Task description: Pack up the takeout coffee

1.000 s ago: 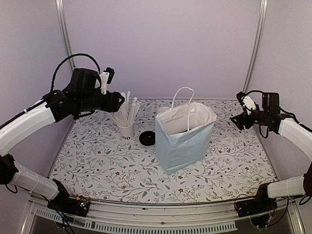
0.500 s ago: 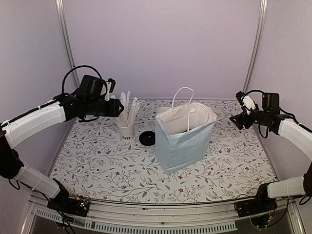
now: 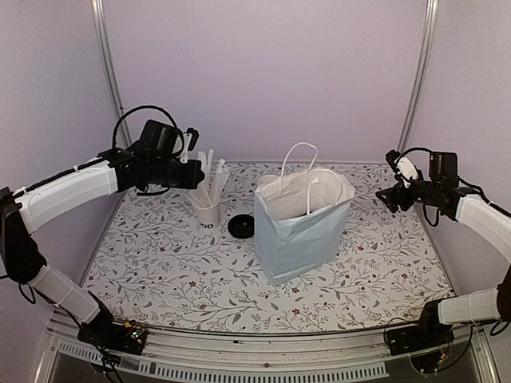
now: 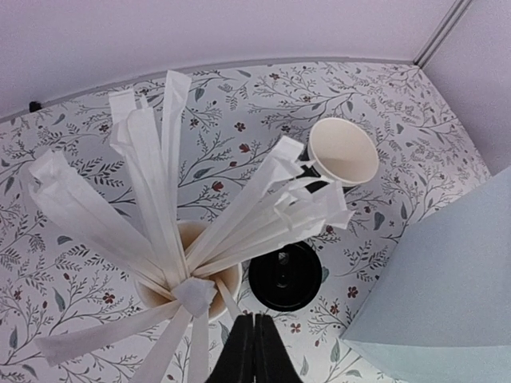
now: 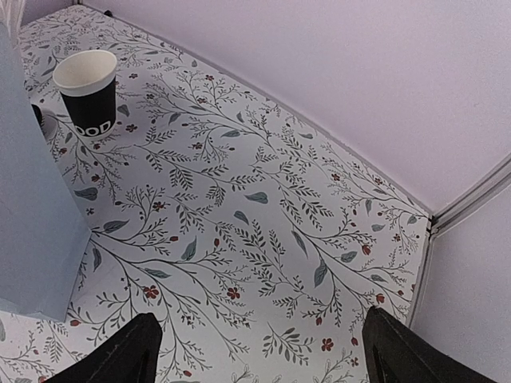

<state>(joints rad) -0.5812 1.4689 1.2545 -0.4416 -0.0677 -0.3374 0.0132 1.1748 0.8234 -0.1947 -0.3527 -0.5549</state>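
Observation:
One takeout coffee cup (image 5: 89,92), black with a pale cream inside, stands upright on the floral table beyond the pale blue bag (image 3: 303,219). The left wrist view shows the same cup (image 4: 343,152) past the flat black lid (image 4: 286,275). In the top view the bag hides all but its rim. My left gripper (image 3: 198,177) hangs over the white cup of straws (image 3: 207,209), jaws shut (image 4: 254,351). One straw end reaches its fingertips; I cannot tell whether it is pinched. My right gripper (image 3: 385,197) hovers at the far right, open (image 5: 267,355), with nothing between its fingers.
The bag (image 5: 32,199) stands open at the table's middle, its handles up. The black lid (image 3: 241,227) lies between the straw cup (image 4: 188,279) and the bag (image 4: 447,279). Lilac walls with metal posts close the back and sides.
My left gripper has swung right and down over the straws and has gone from open to shut. The right arm, bag and lid have not moved.

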